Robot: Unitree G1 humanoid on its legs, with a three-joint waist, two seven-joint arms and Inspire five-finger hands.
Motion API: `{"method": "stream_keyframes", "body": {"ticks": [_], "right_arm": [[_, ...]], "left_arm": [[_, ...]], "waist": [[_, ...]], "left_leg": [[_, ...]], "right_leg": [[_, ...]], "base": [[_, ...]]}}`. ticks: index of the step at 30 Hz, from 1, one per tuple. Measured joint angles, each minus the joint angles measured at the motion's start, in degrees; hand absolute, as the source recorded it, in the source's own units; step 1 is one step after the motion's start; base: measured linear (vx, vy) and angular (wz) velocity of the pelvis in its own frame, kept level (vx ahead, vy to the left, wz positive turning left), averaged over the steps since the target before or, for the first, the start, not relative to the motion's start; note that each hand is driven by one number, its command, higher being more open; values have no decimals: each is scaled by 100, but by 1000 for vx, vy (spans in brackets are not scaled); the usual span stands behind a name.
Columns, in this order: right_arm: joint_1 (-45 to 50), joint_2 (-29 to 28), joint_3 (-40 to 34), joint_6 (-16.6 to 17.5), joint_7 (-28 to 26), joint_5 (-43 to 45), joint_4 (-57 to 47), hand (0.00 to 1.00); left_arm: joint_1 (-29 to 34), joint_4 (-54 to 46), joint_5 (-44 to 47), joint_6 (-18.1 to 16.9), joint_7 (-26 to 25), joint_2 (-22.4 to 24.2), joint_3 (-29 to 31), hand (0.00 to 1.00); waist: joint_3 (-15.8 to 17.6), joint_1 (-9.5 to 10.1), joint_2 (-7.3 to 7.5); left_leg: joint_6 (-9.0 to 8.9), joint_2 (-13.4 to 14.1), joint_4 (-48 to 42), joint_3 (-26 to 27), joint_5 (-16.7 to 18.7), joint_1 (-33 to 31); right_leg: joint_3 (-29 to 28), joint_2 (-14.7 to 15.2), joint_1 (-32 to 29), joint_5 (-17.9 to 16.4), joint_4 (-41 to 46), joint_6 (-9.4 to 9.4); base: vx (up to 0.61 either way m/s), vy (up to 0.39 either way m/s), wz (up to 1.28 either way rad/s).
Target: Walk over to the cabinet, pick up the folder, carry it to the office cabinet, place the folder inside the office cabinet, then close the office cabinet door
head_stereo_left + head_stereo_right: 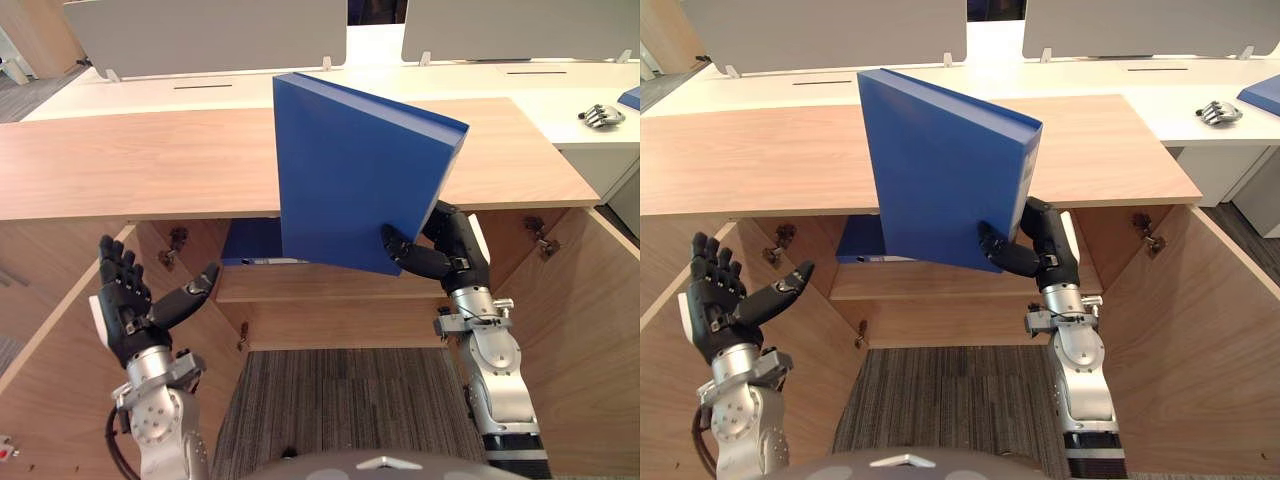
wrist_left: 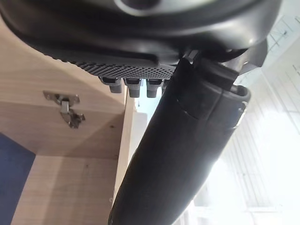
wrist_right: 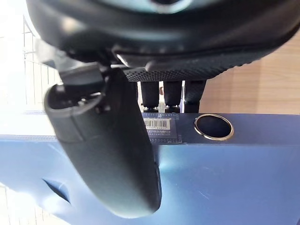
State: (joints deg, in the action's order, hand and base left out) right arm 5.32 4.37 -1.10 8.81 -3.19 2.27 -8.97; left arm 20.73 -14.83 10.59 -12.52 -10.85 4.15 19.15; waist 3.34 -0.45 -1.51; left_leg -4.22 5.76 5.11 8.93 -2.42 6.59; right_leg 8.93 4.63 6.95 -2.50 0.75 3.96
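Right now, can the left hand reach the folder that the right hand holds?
Probably yes: the left hand is open and free, with nothing between it and the folder, gripped low by the right hand.

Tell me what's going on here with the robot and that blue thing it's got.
The robot stands in front of a wooden cabinet with both doors swung open. Its right hand grips a blue folder by the lower corner and holds it upright and tilted, above the cabinet's opening, so it is not yet inside. The left hand hangs open and empty by the left door. Another blue item lies flat on the shelf inside.
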Motion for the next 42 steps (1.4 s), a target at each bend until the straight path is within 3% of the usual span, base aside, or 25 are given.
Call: {"method": "stream_keyframes", "body": {"ticks": [3, 8, 14, 21, 24, 26, 31, 36, 38, 42], "right_arm": [[111, -1, 10, -1, 1, -1, -7, 0], [120, 60, 329, -4, 66, -258, -6, 0], [94, 464, 1360, -11, 107, -817, 311, 0], [-43, 986, 2260, -93, 88, -1369, 1136, 0], [-120, 1198, 2300, -137, 93, -1416, 1202, 0], [-342, 1264, 2250, -136, 135, -1470, 1202, 0], [-1267, 1298, 2005, -135, 376, -1443, 1203, 0], [-1486, 1092, 1610, -153, 668, -1150, 1033, 0], [-1488, 1056, 1477, -166, 869, -718, 462, 0], [-1685, 761, 1269, -166, 1096, -166, 36, 0]], "left_arm": [[177, 165, -174, 7, 4, 47, 38, 100], [224, 1459, -238, 158, 87, 17, 5, 100], [124, 3206, -707, 525, 187, -56, -405, 100], [-267, 4713, -917, 571, 277, -602, -933, 100], [-470, 5040, -1013, 573, 266, -717, -938, 100], [-666, 5059, -1042, 573, 249, -799, -967, 100], [-1575, 5111, -1061, 541, 232, -942, -1195, 100], [-2007, 5053, -1040, 502, 216, -921, -1318, 100], [-2090, 4697, -984, 503, 200, -847, -1312, 100], [-2254, 4253, -884, 505, 199, -671, -1308, 100]], "waist": [[-9, 15, 17], [-11, 26, 35], [-20, 57, 161], [49, 61, 119], [345, 61, 52], [647, 45, 53], [1518, 44, -12], [1918, 58, -34], [2024, 63, -37], [2127, 127, -54]], "left_leg": [[-5, -3, 18, -67, -18, -52], [-17, 1, 11, -98, -31, -67], [-19, 3, -7, -30, -30, -90], [-26, 45, -7, 94, -33, -152], [-37, 66, -74, 175, -42, -318], [-23, 99, -370, 178, 11, -677], [33, 241, -1698, 163, 307, -2256], [67, 343, -2722, 167, 585, -3409], [62, 511, -3449, 144, 802, -4272], [53, 672, -3904, 129, 903, -4891]], "right_leg": [[61, 3, -8, -18, 3, 4], [89, -3, -10, -18, -2, 3], [19, -2, -80, -17, 13, 0], [-103, -45, -222, 6, 22, -32], [-201, -55, -427, 37, 96, -61], [-244, -49, -778, 29, 316, -74], [-393, -7, -2373, -200, 1571, -176], [-475, 69, -3616, -504, 2663, -229], [-510, 49, -4450, -638, 3246, -273], [-527, -16, -5064, -684, 3619, -326]], "base": [[-24, -5, 15], [-7, 0, 3], [-7, 9, -4], [-19, 12, -10], [-43, 9, -15], [-89, -2, -7], [-195, -9, -9], [-143, -22, -6], [-185, -26, -13], [-102, -11, -11]]}}
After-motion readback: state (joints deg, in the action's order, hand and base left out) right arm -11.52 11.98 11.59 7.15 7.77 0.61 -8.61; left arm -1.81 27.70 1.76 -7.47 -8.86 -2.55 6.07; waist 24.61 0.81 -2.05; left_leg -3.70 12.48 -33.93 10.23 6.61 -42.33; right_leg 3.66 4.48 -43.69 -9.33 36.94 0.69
